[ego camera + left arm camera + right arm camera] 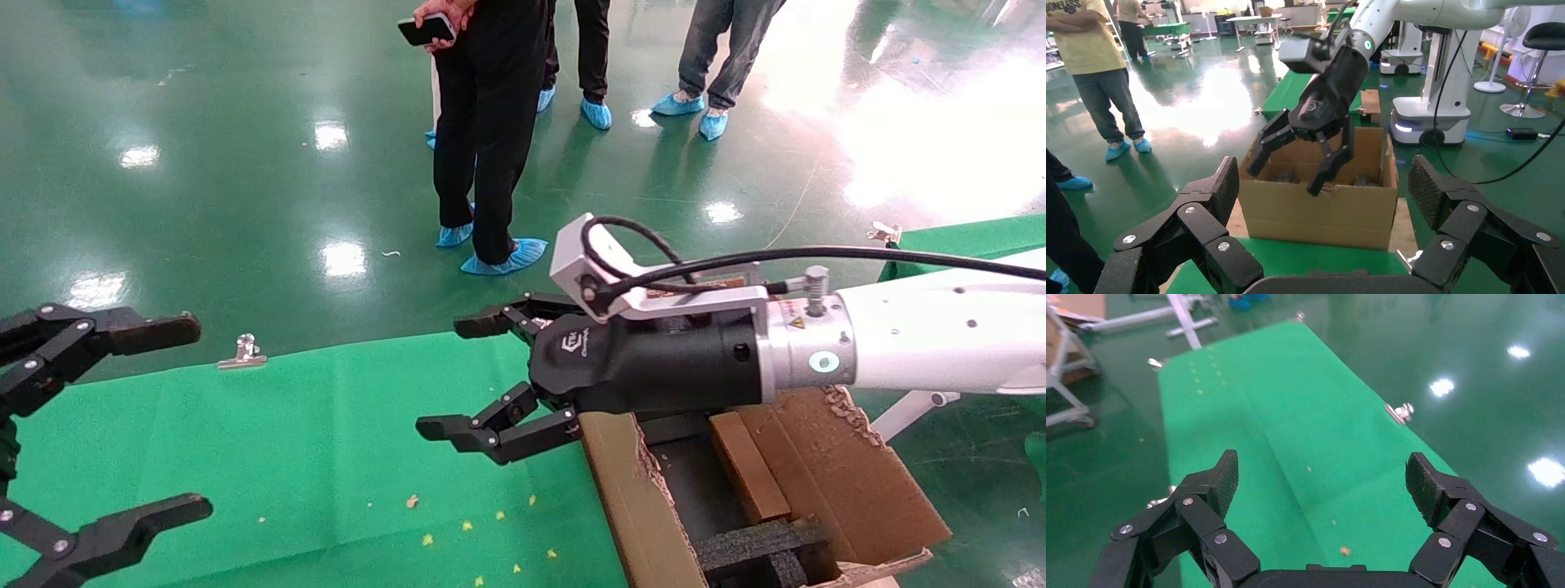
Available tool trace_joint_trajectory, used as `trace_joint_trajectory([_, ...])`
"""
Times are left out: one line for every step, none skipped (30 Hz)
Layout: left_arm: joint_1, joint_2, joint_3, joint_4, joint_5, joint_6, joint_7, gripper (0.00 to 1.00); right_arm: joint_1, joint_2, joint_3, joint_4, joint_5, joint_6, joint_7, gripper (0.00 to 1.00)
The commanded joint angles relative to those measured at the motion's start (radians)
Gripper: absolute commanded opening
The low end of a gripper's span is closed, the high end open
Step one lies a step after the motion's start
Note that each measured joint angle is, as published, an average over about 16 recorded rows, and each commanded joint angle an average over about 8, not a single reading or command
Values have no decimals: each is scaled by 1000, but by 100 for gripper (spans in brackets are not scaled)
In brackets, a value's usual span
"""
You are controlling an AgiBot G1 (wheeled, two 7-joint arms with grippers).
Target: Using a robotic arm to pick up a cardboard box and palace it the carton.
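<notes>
The robotic arm [923, 335], white with a black wrist, reaches in from the right. Its right gripper [453, 376] hangs open and empty just past the carton's near wall, over the green table. The left wrist view shows that gripper [1284, 179] in front of the carton's top edge. The carton [629, 490] [1321, 211] stands off the table's right end, with ragged flaps and black foam blocks [760, 543] inside. A flat brown cardboard box [748, 465] leans inside it. My left gripper [189, 416] [1323, 184] is open at the far left. The right wrist view shows only green cloth between the open right gripper [1322, 471].
The green table [327, 457] [1291, 416] carries small crumbs [466, 527] and a metal clip [243, 353] on its far edge. People in blue shoe covers [490, 122] stand on the glossy green floor beyond. A white robot base [1428, 116] stands behind the carton.
</notes>
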Motion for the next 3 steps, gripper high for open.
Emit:
trace_joint_trajectory([0, 0, 0, 0, 0, 0, 0, 100, -54, -8, 100, -6, 21, -63, -40, 100])
trace_joint_trajectory([0, 0, 0, 0, 0, 0, 0, 100, -62, -9, 115, -6, 24, -73, -46, 100])
trace_joint_trajectory([0, 0, 0, 0, 0, 0, 0, 100, -70, -10, 129, -7, 27, -82, -52, 100])
